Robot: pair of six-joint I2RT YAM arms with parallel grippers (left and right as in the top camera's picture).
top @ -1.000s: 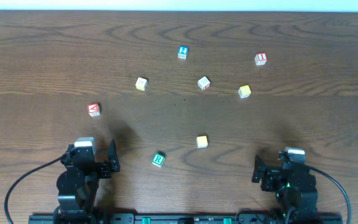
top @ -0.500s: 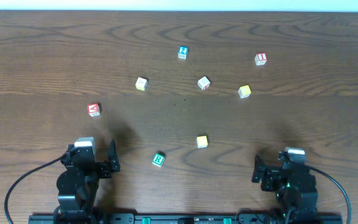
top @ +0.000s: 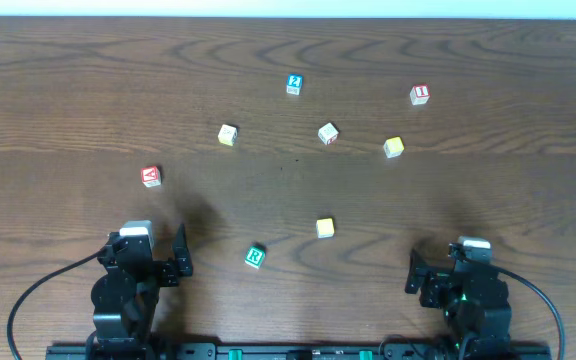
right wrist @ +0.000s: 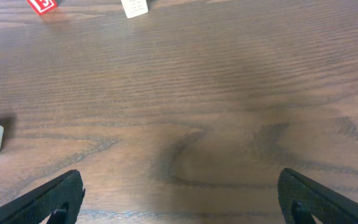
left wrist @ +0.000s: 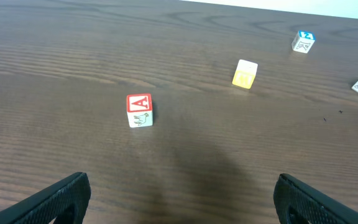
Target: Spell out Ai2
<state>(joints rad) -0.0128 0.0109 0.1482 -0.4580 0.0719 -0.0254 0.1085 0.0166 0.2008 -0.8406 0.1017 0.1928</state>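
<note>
A red "A" block (top: 150, 176) lies left of centre; it also shows in the left wrist view (left wrist: 139, 109). A blue "2" block (top: 294, 84) lies at the far middle and shows small in the left wrist view (left wrist: 303, 42). A red block with an "I"-like mark (top: 420, 94) lies at the far right. My left gripper (top: 146, 255) is open and empty near the front edge, its fingers wide apart in its wrist view (left wrist: 182, 196). My right gripper (top: 448, 272) is open and empty at the front right (right wrist: 179, 196).
Other blocks lie scattered: a yellow one (top: 227, 134), a white one (top: 328, 133), a yellow one (top: 393, 147), a yellow one (top: 325, 228) and a green one (top: 255, 256). All lie on a dark wood table (top: 68, 90).
</note>
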